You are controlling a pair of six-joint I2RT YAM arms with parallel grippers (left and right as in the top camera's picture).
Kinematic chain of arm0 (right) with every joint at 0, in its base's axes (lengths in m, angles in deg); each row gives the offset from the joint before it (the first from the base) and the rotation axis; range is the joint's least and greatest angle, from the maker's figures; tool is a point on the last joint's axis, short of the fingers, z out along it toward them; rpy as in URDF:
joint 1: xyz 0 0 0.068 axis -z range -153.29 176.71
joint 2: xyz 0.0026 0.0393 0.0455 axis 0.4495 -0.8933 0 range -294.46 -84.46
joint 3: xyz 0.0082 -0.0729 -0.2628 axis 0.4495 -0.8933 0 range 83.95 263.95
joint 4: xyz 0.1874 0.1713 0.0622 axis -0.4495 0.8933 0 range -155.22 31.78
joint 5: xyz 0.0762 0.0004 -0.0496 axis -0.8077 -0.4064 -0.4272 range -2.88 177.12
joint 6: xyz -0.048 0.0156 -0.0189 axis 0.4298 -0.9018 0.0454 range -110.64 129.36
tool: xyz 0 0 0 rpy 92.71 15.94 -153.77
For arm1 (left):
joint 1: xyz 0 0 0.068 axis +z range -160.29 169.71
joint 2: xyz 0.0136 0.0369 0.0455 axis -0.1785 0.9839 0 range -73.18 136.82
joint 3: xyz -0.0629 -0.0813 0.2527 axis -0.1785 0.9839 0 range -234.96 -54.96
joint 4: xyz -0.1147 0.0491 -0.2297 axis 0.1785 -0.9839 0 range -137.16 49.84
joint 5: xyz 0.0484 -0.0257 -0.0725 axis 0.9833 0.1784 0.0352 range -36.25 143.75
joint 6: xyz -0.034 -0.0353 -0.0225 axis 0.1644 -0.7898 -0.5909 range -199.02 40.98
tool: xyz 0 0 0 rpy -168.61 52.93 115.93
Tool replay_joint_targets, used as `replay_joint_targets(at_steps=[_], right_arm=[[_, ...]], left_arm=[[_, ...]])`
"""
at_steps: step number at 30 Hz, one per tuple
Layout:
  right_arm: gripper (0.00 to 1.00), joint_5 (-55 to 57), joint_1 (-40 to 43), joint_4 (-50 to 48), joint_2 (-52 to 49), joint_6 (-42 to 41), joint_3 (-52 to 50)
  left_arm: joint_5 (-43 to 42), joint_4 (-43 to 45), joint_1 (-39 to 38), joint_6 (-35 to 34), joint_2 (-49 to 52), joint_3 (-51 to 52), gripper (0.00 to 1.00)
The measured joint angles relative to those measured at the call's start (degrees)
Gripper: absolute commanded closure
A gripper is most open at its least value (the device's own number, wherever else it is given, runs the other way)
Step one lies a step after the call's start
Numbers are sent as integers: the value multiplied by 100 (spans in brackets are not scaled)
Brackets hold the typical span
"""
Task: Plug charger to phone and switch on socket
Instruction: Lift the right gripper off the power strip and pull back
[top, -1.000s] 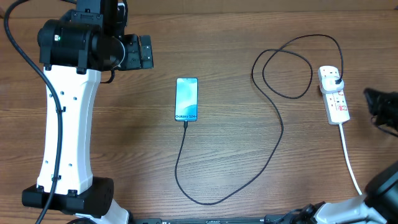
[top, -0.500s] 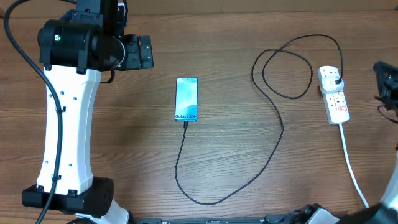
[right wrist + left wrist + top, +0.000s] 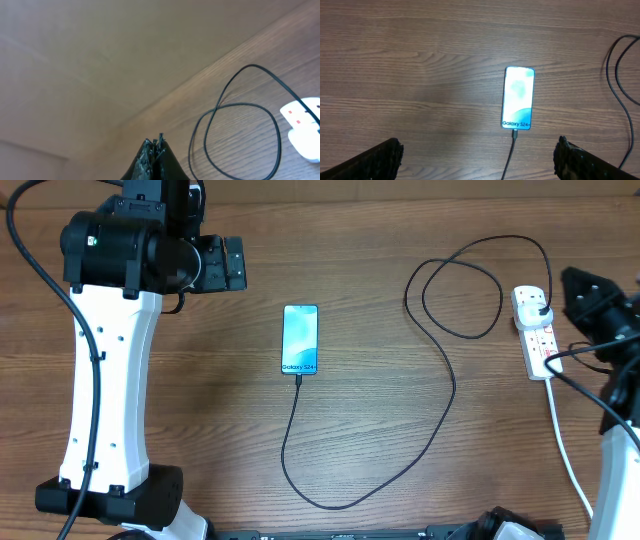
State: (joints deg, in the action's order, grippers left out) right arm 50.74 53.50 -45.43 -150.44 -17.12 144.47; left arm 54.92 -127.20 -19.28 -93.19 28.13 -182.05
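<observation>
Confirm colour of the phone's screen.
The slim rectangular smartphone has a light blue lit screen with dark text at one end; clearest in the left wrist view.

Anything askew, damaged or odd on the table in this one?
Nothing stands out. The phone lies flat, screen lit; the charger runs in loose loops from its lower end to the socket, white plug seated.

The slim phone (image 3: 300, 339) lies flat, blue screen lit, with the thin black charger cable (image 3: 454, 385) plugged into its "Galaxy S24" end, sweeping in a wide U and a loose loop to the white power strip (image 3: 538, 340) at the right — its white plug seated in the far outlet.
</observation>
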Motion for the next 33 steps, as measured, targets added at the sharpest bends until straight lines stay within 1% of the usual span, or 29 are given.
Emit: replay_joint_targets(at_steps=[4, 9, 14, 20, 23, 26, 29, 33], right_arm=[[96, 516, -629, 195, 2, 708, 0], [96, 1641, -1810, 348, 2, 1519, 0], [96, 2988, -3021, 345, 2, 1982, 0], [96, 4280, -4026, 345, 4, 2354, 0], [96, 4680, -4356, 348, 55, 2505, 0], [96, 4881, -4500, 420, 262, 2588, 0], [96, 4992, -4531, 562, 673, 2625, 0], [96, 5058, -4533, 903, 1467, 2597, 0]], left_arm=[[2, 2, 0, 0, 0, 0, 1], [0, 0, 0, 0, 0, 0, 1], [0, 0, 0, 0, 0, 0, 0], [0, 0, 0, 2, 0, 0, 0], [0, 0, 0, 0, 0, 0, 0], [0, 0, 0, 0, 0, 0, 0], [0, 0, 0, 0, 0, 0, 0], [0, 0, 0, 2, 0, 0, 0]])
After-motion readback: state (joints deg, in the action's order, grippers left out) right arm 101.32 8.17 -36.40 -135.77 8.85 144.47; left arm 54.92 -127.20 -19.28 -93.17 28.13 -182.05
